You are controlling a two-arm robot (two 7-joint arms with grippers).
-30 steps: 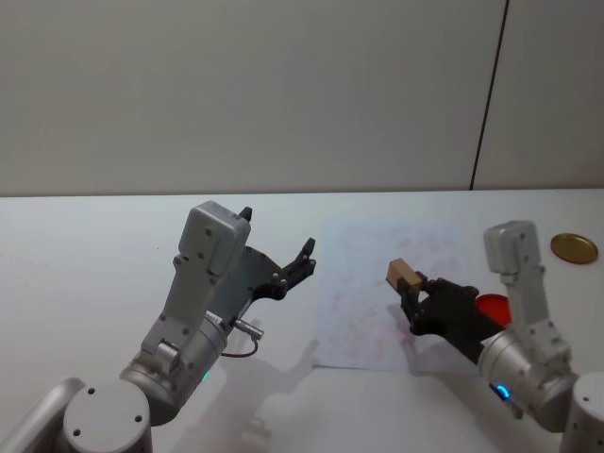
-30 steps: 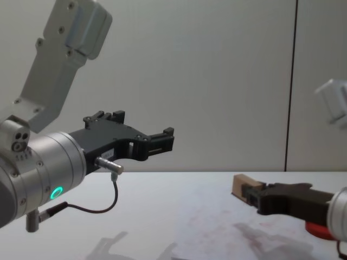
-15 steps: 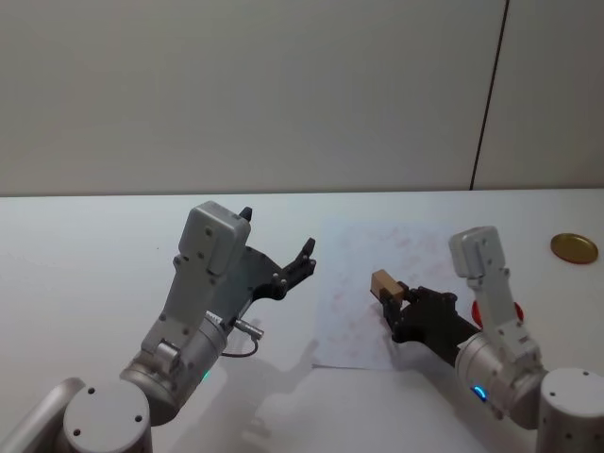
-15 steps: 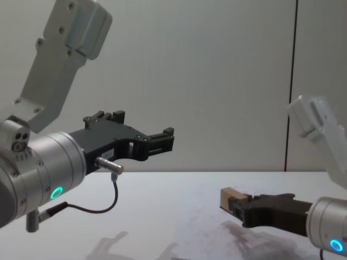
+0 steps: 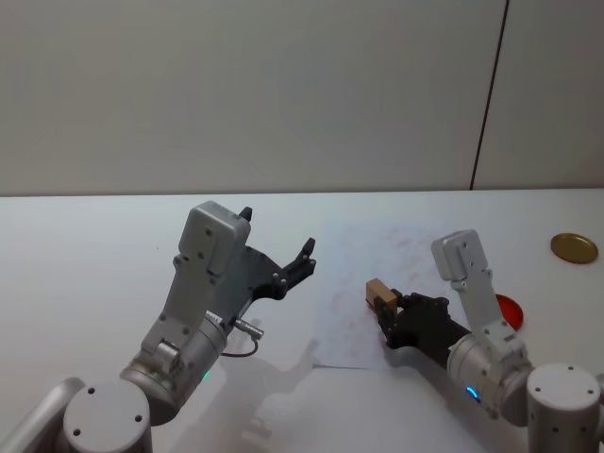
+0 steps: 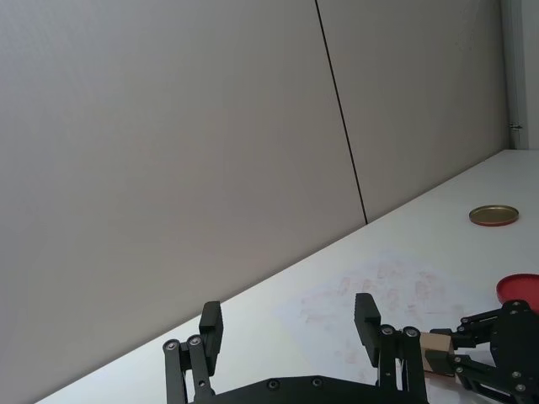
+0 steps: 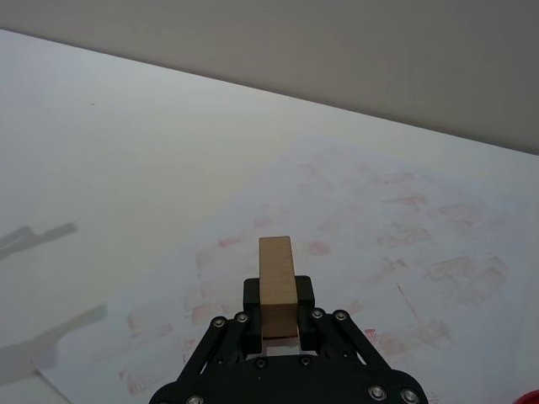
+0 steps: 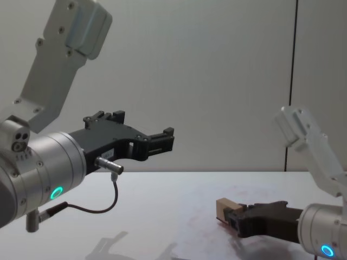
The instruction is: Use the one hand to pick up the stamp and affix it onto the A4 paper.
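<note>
Light-tan wood is seen at lower centre-right of the head view: the stamp (image 5: 379, 292) is clamped at the tip of the right gripper (image 5: 388, 304), low over the near part of the A4 paper (image 5: 401, 247). Whether contact is made cannot be told. The left gripper (image 5: 276, 233) is seen raised at centre-left, spread wide and empty. A red ink pad (image 5: 509, 308) is seen toward the right edge.

The left pincer (image 5: 279, 232) hangs raised, fingers spread wide — its forearm angled upward. The right pincer (image 5: 390, 303) reaches low and forward from a bent wrist, clamped on the stamp (image 5: 377, 290).
</note>
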